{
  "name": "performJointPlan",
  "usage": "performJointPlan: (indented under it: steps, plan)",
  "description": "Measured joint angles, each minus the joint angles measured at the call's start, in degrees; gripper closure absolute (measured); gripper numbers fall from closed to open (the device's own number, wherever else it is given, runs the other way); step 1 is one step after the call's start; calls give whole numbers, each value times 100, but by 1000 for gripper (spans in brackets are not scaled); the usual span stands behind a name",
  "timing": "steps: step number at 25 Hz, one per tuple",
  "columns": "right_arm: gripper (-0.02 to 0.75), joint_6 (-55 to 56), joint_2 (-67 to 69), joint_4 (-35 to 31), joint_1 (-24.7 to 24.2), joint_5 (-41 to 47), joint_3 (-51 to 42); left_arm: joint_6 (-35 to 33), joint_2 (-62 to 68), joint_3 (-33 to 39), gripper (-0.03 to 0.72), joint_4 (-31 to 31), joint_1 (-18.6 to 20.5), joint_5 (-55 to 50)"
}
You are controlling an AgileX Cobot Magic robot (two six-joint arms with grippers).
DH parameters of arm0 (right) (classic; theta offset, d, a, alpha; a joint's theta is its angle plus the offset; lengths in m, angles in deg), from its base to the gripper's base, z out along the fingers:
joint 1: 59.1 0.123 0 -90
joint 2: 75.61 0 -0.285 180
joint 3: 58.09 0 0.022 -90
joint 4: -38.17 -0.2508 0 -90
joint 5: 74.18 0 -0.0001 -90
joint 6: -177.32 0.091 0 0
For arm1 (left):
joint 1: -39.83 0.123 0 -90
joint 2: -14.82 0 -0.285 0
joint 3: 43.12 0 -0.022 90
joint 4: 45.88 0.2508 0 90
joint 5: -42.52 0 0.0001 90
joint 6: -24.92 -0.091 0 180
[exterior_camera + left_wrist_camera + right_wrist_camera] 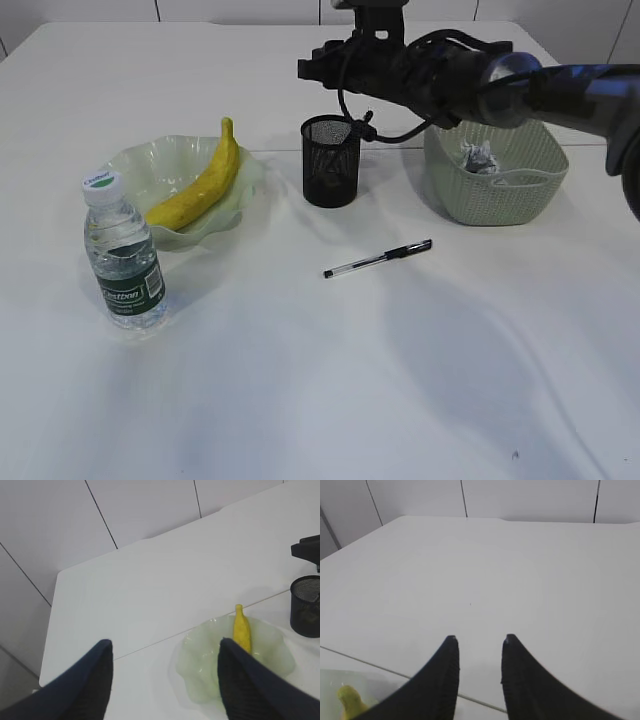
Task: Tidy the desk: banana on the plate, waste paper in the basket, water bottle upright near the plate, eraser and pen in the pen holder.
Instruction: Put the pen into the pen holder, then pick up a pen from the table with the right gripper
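tabletop (330, 390): white, a seam running across it behind the plate
plate (150, 170): pale green, below and left of right fingers (445, 680)
water bottle (122, 255): upright, near plate
pen holder (330, 160): black mesh
basket (495, 185): grey-green
pen (377, 258): lying flat

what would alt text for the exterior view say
A dark robot arm reaches over a black mesh pen holder on a white table. A banana lies on a green plate behind an upright water bottle; a pen lies loose, crumpled paper sits in a basket.
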Motion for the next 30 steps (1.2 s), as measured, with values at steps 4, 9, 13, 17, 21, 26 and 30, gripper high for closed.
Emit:
performJointPlan:
  steps: [4,9,13,17,21,26,30]
  plan:
    - [512,25,-148,0,0,28,36,0,0,0,222,0,0,-23]
    - [510,48,-465,-16,0,505,51,0,0,0,222,0,0,-60]
    - [510,323,-742,-38,0,1176,51,0,0,0,222,0,0,-64]
    - [509,716,-1023,-72,0,1679,51,0,0,0,222,0,0,-74]
    - [509,996,-1282,-237,11,2147,51,0,0,0,222,0,0,-74]
    - [509,1040,-1450,-609,11,2907,51,0,0,0,222,0,0,-78]
    - [509,1040,-1570,-1025,11,3580,51,0,0,0,222,0,0,-78]
